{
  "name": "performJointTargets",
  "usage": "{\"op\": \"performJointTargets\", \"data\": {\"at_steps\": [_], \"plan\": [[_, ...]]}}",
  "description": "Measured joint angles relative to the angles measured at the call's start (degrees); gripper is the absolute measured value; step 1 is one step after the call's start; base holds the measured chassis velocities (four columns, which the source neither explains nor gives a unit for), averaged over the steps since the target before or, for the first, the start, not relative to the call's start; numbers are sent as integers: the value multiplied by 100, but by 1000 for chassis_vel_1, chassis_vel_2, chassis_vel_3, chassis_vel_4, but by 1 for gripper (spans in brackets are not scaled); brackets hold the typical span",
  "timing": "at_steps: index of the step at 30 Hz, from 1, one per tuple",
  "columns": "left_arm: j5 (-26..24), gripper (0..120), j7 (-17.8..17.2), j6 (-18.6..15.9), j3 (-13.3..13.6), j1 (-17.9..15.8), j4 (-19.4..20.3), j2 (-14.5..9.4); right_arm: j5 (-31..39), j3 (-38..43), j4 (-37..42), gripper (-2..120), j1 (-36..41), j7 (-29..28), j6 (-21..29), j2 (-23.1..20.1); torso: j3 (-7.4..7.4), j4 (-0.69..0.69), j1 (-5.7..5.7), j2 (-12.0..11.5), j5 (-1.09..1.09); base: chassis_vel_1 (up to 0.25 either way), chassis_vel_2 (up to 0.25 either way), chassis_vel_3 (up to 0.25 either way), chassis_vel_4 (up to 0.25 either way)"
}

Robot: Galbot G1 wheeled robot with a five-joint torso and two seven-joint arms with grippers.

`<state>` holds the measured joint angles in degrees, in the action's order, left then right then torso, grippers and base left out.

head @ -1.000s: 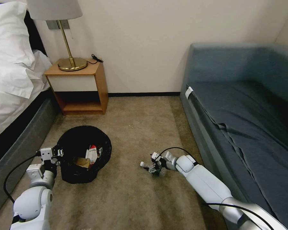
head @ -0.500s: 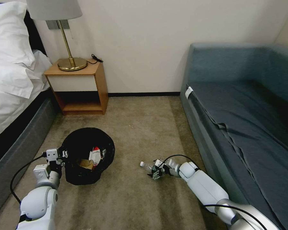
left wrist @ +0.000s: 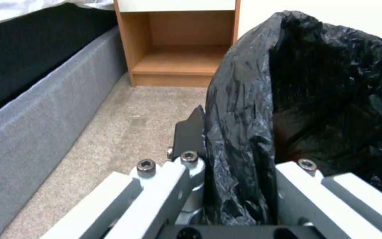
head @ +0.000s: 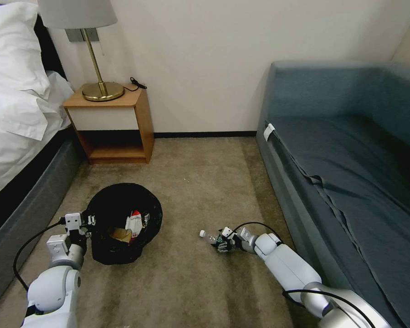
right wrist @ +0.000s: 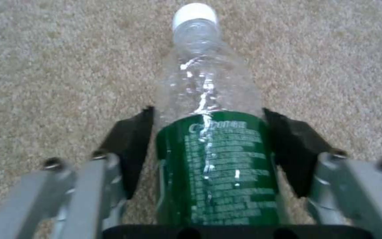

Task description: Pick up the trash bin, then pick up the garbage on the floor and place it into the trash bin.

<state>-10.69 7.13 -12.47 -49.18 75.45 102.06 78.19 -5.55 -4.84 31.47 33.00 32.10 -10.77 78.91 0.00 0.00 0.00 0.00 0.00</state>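
My left gripper (left wrist: 239, 186) was clamped on the trash bin (head: 123, 223) rim. My right gripper (right wrist: 209, 146) straddled the bottle (right wrist: 213, 139) on the carpet (head: 191, 182), apparently touching it.

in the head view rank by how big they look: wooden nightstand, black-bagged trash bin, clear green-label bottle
1. wooden nightstand, though it stands farther off
2. black-bagged trash bin, somewhat smaller
3. clear green-label bottle, by far the smallest, lying between the right gripper's fingers
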Motion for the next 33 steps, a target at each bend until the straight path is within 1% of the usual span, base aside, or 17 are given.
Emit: {"op": "performJointTargets", "data": {"at_steps": [1,3,4,6,7,8,10,11,13,23,33], "plan": [[0,5,0,0,0,0,0,0,0,0,0,58,0,0,0,0,0,0,0,0,0,0,0,0,0],[-7,5,0,0,6,-8,-5,-28,3,22,6,50,15,1,-9,-2,0,0,0,0,0,0,0,0,0],[-7,5,0,0,6,-8,-5,-28,3,22,6,50,15,1,-9,-2,0,0,0,0,0,0,0,0,0],[-16,5,1,0,12,-19,-20,-44,4,55,5,40,33,1,-23,-2,0,0,0,0,0,0,0,0,0],[-23,5,6,0,15,-19,-25,-48,3,66,-3,33,38,-4,-29,-2,0,0,0,0,0,0,0,0,0],[-23,5,6,0,15,-19,-25,-48,3,66,-3,33,38,-4,-29,-2,0,0,0,0,0,0,0,0,0],[-32,5,12,0,19,-19,-25,-52,5,62,-4,27,39,-11,-32,-7,0,0,0,0,0,0,0,0,0],[-32,5,12,0,19,-19,-25,-52,5,62,-4,27,39,-11,-32,-7,0,0,0,0,0,0,0,0,0],[-45,5,14,0,19,-16,-26,-62,20,29,15,20,40,-16,-32,-14,0,0,0,0,0,0,0,0,0],[-99,5,16,-6,-7,6,11,-105,133,-116,140,20,17,-18,-21,-41,0,0,0,0,0,0,0,0,0],[-170,5,37,-14,5,78,73,-50,373,-219,230,20,-244,-29,-63,-167,0,0,0,0,0,0,0,0,0]]}}
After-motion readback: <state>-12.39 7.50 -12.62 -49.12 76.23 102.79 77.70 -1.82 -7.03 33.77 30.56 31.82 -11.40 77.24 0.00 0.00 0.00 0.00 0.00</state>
